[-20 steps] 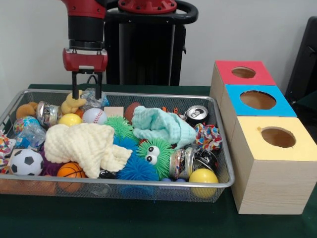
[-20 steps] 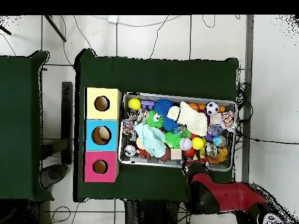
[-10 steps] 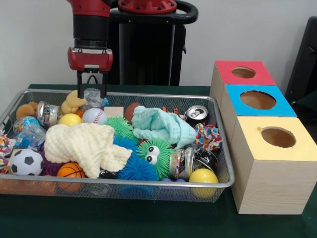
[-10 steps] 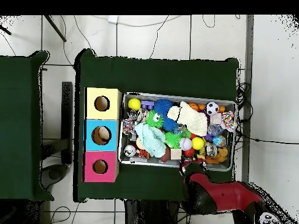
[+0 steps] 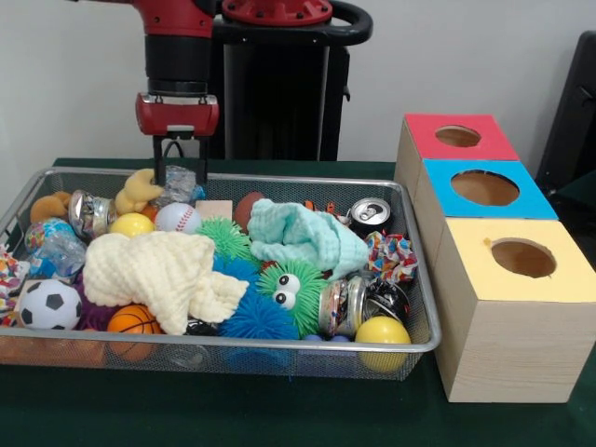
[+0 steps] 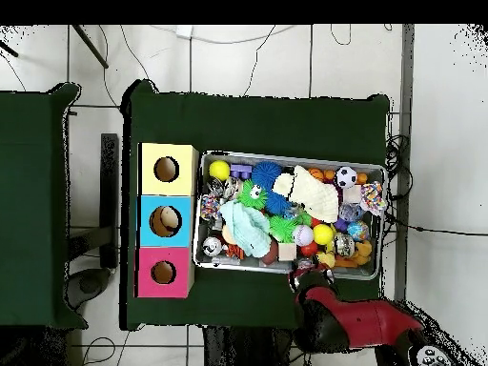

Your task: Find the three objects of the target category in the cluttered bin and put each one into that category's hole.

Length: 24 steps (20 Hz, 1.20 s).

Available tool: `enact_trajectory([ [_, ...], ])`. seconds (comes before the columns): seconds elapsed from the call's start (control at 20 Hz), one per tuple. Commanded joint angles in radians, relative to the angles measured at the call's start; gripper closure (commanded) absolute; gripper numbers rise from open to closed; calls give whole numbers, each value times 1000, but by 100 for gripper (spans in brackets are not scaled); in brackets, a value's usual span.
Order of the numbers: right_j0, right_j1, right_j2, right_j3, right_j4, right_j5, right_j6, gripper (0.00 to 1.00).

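The bin [image 5: 414, 346] sits on the green counter [image 5: 279, 424], its long axis running left-right in the front view, parallel to the row of three boxes' near side; in the overhead view [image 6: 202, 250] it also lies lengthwise across, just beside the boxes. It is packed: a cream cloth [image 5: 163, 270], a teal cloth [image 5: 303, 235], a green fuzzy toy [image 5: 293, 291], a soccer ball [image 5: 49, 304], a yellow ball [image 5: 382, 331], a can [image 5: 370, 213].

The hand [image 5: 179, 175] hangs above the bin's far-left rim, fingers [image 5: 159, 160] spread, holding nothing.

The red box [image 5: 456, 137], blue box [image 5: 484, 189] and yellow box [image 5: 521, 259] each show a round hole.
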Motion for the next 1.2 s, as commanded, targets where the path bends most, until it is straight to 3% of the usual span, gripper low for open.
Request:
enact_trajectory([
  [0.05,34,4,-22,33,-42,-54,112,0],
  [0.5,74,44,-60,37,-32,-93,122,0],
  [1.2,23,80,-19,14,-54,-85,109,0],
])
